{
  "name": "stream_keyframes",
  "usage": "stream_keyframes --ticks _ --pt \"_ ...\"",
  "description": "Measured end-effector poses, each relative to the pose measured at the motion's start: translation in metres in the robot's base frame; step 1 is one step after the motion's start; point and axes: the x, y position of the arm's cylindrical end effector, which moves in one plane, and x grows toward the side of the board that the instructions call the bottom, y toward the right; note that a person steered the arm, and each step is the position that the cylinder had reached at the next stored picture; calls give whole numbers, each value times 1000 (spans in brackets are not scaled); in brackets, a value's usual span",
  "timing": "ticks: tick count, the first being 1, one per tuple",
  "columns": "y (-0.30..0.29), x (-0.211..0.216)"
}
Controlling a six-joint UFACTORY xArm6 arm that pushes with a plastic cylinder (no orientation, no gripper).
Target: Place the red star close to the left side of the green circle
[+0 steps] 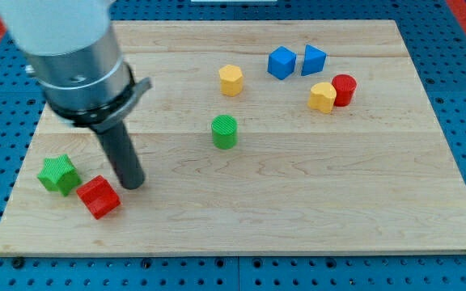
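Pale wooden board [298, 210], ribbed green circle [225, 132]

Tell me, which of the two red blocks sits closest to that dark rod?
The red star at the view's lower left, right beside my tip. The red cylinder lies far off at the upper right, against a yellow block.

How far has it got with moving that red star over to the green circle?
Done: nothing yet; the red star lies near the board's bottom-left corner, far from the green circle. In hand: my tip stands just right of the star, beside the green star. Left: pushing it up and rightward to the circle's left side.
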Motion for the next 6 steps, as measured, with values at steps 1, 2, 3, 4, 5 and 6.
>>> stream_keyframes --ticks 1,2,3,4,5,6 --pt "11 66" --pt "11 92" --pt "-46 87" --pt "-103 91" --pt "-100 92" --pt "-57 15"
